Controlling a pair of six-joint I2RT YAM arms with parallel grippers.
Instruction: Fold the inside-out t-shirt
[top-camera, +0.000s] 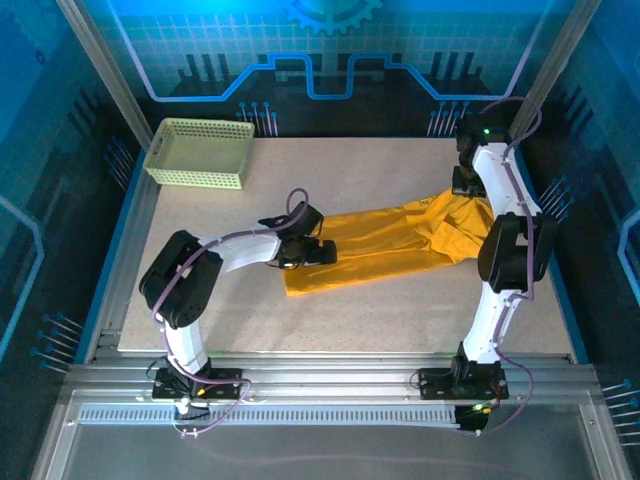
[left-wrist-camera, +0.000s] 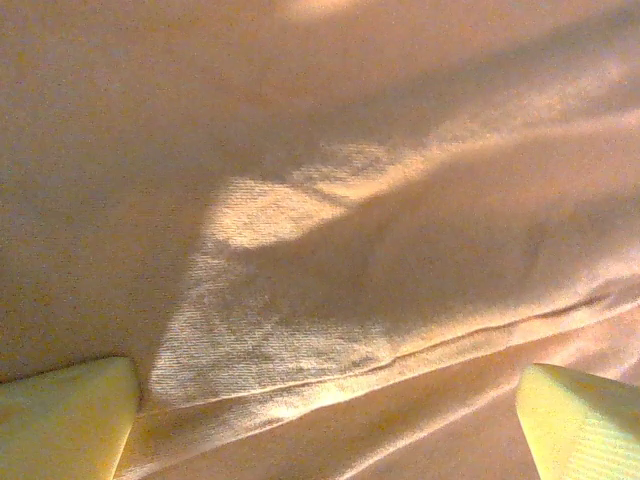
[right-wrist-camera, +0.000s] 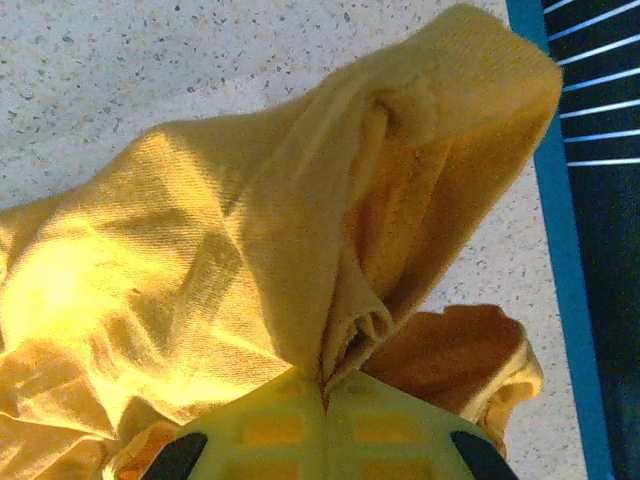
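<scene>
The inside-out t-shirt lies bunched into a long mustard band on the surface. Its long axis runs from the middle toward the right edge, with the right end angled a little toward the far edge.

At that right end the right gripper is clamped on a fold of the shirt. Its wrist view shows what the overhead one cannot: cloth rising in a peak from the closed fingertips, its weave visible, with a darker bunch beside it.

The left gripper sits over the band's left end. In its own close view the pale yellow fingertips stand wide apart, with a crease running across the cloth between them.

The surface is pale and speckled with a blue border. A yellow-green mesh basket sits at its far-left corner. Aluminium posts and blue-lit printed panels enclose it.
</scene>
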